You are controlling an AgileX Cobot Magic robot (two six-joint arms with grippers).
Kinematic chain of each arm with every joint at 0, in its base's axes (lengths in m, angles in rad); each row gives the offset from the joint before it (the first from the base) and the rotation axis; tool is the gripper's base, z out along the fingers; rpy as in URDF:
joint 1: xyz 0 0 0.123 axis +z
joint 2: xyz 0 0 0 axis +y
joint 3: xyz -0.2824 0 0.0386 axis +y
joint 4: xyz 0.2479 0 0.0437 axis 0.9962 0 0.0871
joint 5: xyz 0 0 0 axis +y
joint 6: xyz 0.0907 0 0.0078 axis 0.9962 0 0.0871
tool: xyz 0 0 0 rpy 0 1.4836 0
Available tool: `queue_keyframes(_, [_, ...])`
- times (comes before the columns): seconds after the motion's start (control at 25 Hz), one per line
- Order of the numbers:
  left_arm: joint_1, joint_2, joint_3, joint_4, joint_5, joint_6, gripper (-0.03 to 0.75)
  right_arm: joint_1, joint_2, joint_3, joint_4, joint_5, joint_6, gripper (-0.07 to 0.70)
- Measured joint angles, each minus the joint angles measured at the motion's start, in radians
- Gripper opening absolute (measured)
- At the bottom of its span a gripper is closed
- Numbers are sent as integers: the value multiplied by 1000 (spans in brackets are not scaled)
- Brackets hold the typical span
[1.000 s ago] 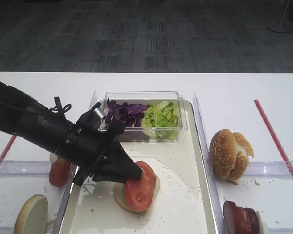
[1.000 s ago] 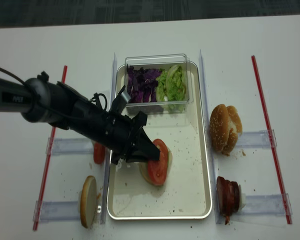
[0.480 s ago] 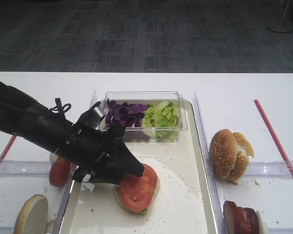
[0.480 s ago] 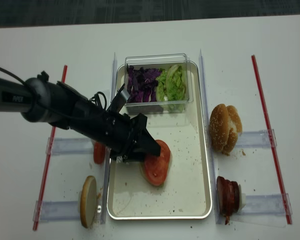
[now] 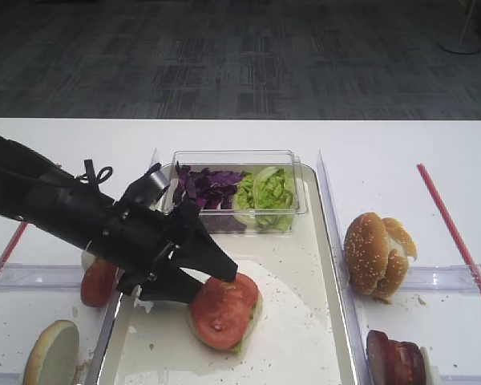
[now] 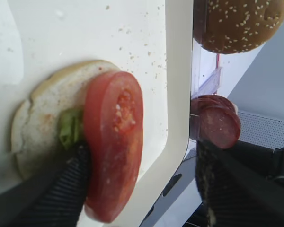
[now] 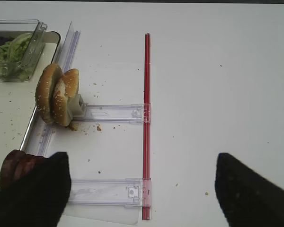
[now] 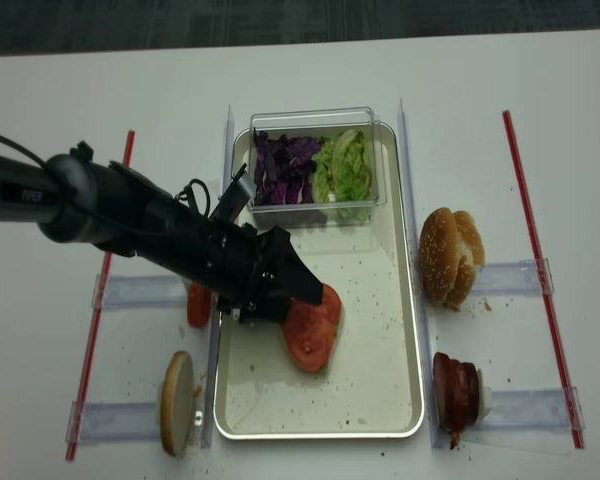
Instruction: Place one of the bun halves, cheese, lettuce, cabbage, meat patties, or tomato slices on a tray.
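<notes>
A tomato slice (image 5: 223,310) lies tilted on a bun half (image 6: 40,111) with a bit of lettuce (image 6: 68,128) on the tray (image 5: 301,257). My left gripper (image 5: 218,271) is open at the slice's left edge; one finger (image 6: 57,189) touches the slice, the other (image 6: 227,189) stands far off. More lettuce (image 5: 264,191) and cabbage (image 5: 204,184) fill the clear box. Bun halves (image 5: 375,253) and meat patties (image 5: 395,357) stand right of the tray. My right gripper (image 7: 139,184) hangs open over bare table. No cheese shows.
Left of the tray are more tomato slices (image 5: 96,281) and a bun half (image 5: 52,353) in clear holders. The clear plastic box (image 8: 315,160) sits at the tray's far end. Red strips (image 8: 525,250) run along both sides of the table.
My left gripper's jaws have spread apart. The tomato slice has tipped from leaning upright to lying tilted on the bun half. The left arm has drawn back slightly to the left.
</notes>
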Motion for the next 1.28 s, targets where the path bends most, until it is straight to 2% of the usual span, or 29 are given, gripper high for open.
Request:
queue_keyframes(0.32, [2,0,0,3,12,0,439,0,0,0,0,0,0,633])
queue_keyframes(0.6, [2,0,-90,115,41,-13,440,0,0,0,0,0,0,633])
queue_keyframes(0.88, [2,0,-217,282,63,-137,440,0,0,0,0,0,2,633])
queue_keyframes(1.08, [2,0,-343,391,91,-236,440,0,0,0,0,0,2,633])
queue_keyframes(1.28, [2,0,-478,565,103,-367,440,0,0,0,0,0,2,633])
